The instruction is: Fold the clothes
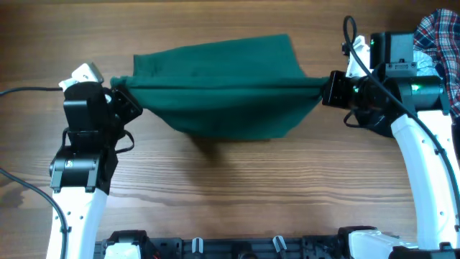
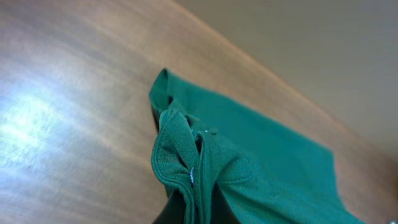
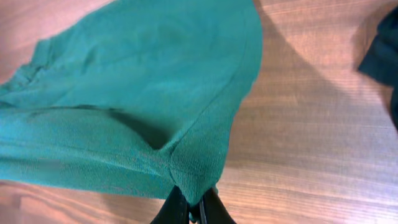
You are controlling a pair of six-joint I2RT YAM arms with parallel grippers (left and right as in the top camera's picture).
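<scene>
Where the cloth bunches at each end, the fingertips are buried; only dark finger stubs show in the wrist views. One plain dark green soft fabric garment is stretched between the two arms over the brown wooden table; whether its lower fold touches the wood is unclear. Left gripper pinched tight on the left end, right gripper pinched tight on the right corner. One red-navy-white plaid shirt, cut off at top right. One black fabric piece, cut off, kind unclear

Bright, even light; pale glare on the table; soft shadow under the garment; edges perhaps blurred.
</scene>
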